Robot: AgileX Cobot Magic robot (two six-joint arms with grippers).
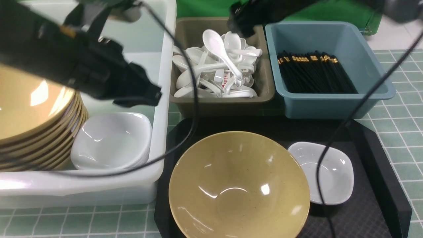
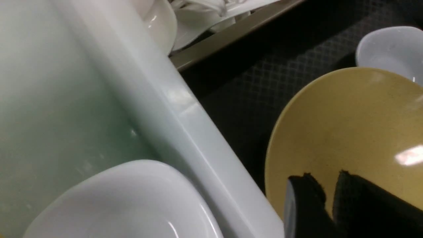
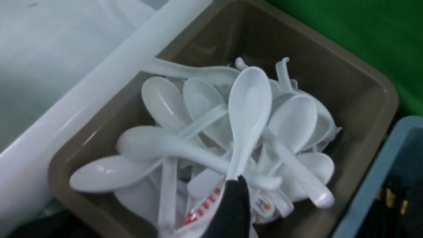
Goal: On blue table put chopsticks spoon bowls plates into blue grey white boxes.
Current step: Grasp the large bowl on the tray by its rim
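In the front view, the blue table (image 1: 403, 109) is seen at the right edge and along the lower left of the frame. The white box (image 1: 163, 82) fills the left side; a stack of tan bowls (image 1: 33, 109) is held in it at centre left, and a white plate (image 1: 110, 140) lies just beside the stack against the box's right wall. The olive-grey box (image 1: 190, 36) is placed at upper centre and is heaped with white spoons (image 1: 198, 71), one spoon (image 1: 216, 44) lying on top with its scoop up. The blue box (image 1: 347, 43) at upper right is filled with black chopsticks (image 1: 314, 74) laid side by side. A black tray (image 1: 380, 158) at lower centre carries a single bowl (image 1: 238, 185) and, touching or just beside it on the right, a second plate (image 1: 333, 172). The left gripper (image 2: 327, 185) is held above the white box's right side; in the left wrist view its fingers (image 2: 305, 198) are parted by a narrow gap and nothing is gripped. The right gripper (image 1: 243, 28) is held over the back of the olive-grey box; in the right wrist view a single finger (image 3: 231, 208) is shown at bottom centre with no second one beside it, so the jaws are taken as apart, and nothing is clasped.
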